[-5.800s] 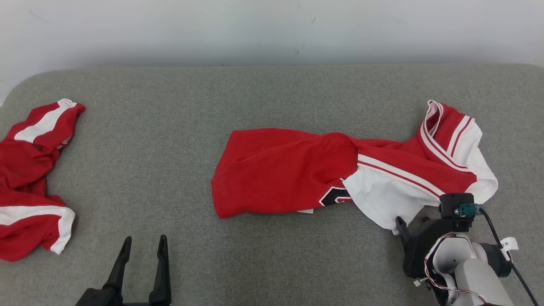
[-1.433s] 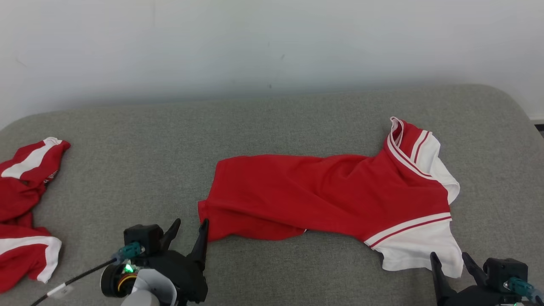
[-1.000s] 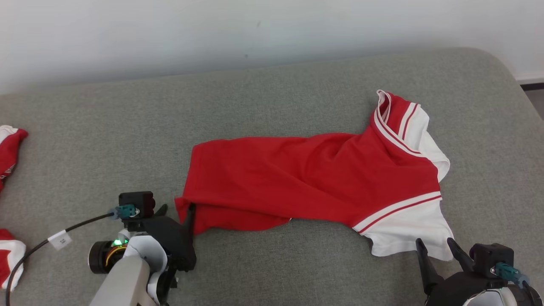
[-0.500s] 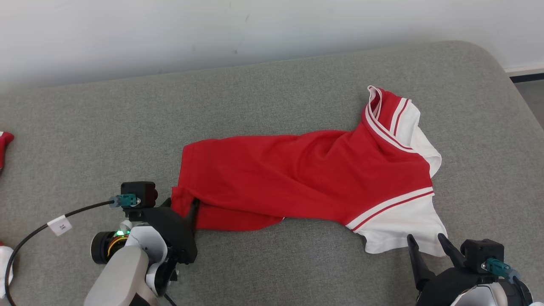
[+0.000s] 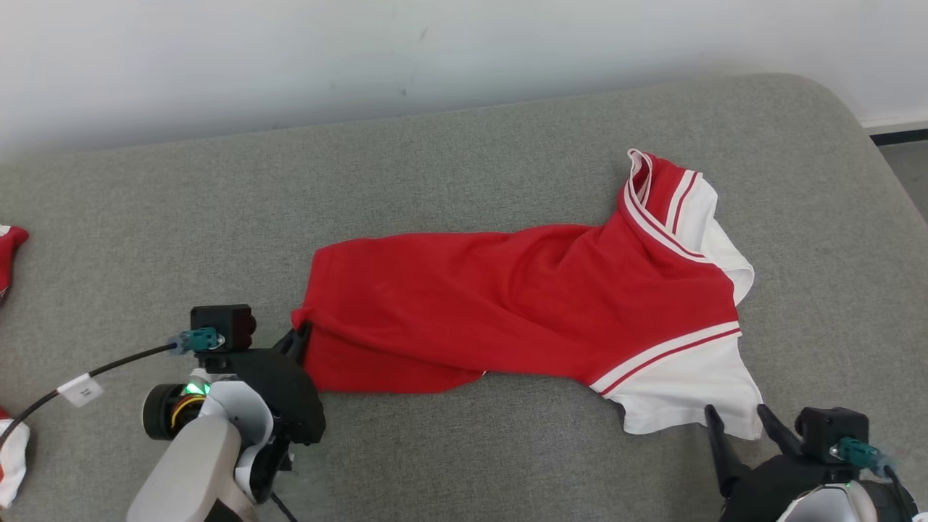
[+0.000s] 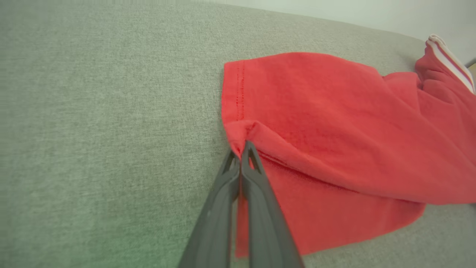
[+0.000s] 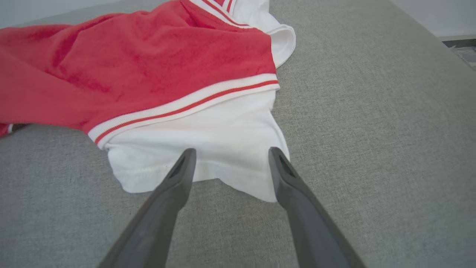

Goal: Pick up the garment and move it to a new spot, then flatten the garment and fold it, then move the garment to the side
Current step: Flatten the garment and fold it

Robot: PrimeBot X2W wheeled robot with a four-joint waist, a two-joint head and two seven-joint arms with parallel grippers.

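The garment [image 5: 507, 297] is a red jersey with white striped sleeves, lying stretched across the grey cushion [image 5: 464, 159]. My left gripper [image 5: 299, 339] is shut on the garment's near left hem corner; in the left wrist view the two fingers [image 6: 243, 160] pinch a small bunched fold of red cloth [image 6: 334, 123]. My right gripper [image 5: 736, 422] stands open at the lower right, its tips just short of the white sleeve's edge. In the right wrist view its fingers [image 7: 230, 156] straddle the white sleeve hem [image 7: 208, 149], above the cloth.
Another red and white garment [image 5: 9, 246] pokes in at the far left edge. A pale wall [image 5: 362, 51] runs behind the cushion. The cushion's rounded right corner [image 5: 863, 138] drops to the floor. A cable [image 5: 80, 384] trails from my left wrist.
My left gripper has closed on the hem corner, bunching the cloth. The right gripper has stayed open near the white sleeve. The camera shifted a little.
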